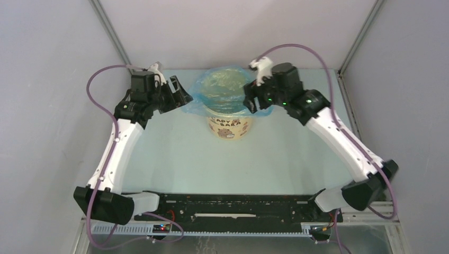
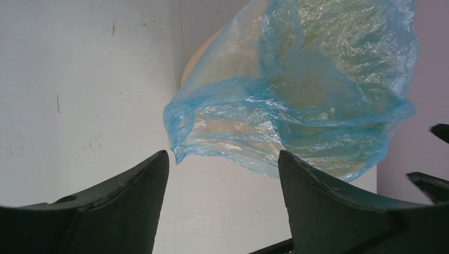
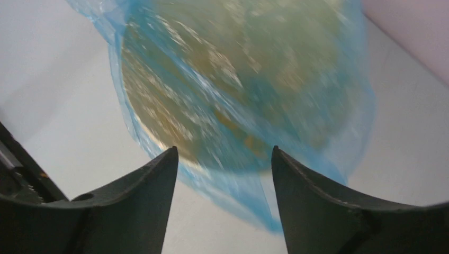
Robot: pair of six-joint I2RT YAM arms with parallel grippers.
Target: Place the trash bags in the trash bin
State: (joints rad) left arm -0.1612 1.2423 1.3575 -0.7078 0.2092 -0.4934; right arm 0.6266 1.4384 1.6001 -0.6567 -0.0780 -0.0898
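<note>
only the top view shows the whole layout. the trash bin (image 1: 229, 126) stands upright toward the far middle of the table (image 1: 212, 169). the trash bag (image 1: 222, 89) is spread over its mouth and hangs past the rim on both sides. the left gripper (image 1: 179, 98) sits just beside the bin on its left, the right gripper (image 1: 252, 101) on its right. brown lettering on the bin's side reads "capy bara" (legible from above only, with a cartoon animal below it). the left wrist view shows the wrinkly blue film (image 2: 317, 79) close up, beyond fingers (image 2: 132, 185) that stand apart, gripping nothing. the right wrist view is blurred, but its fingers (image 3: 148, 185) are likewise spread with nothing pinched.
</note>
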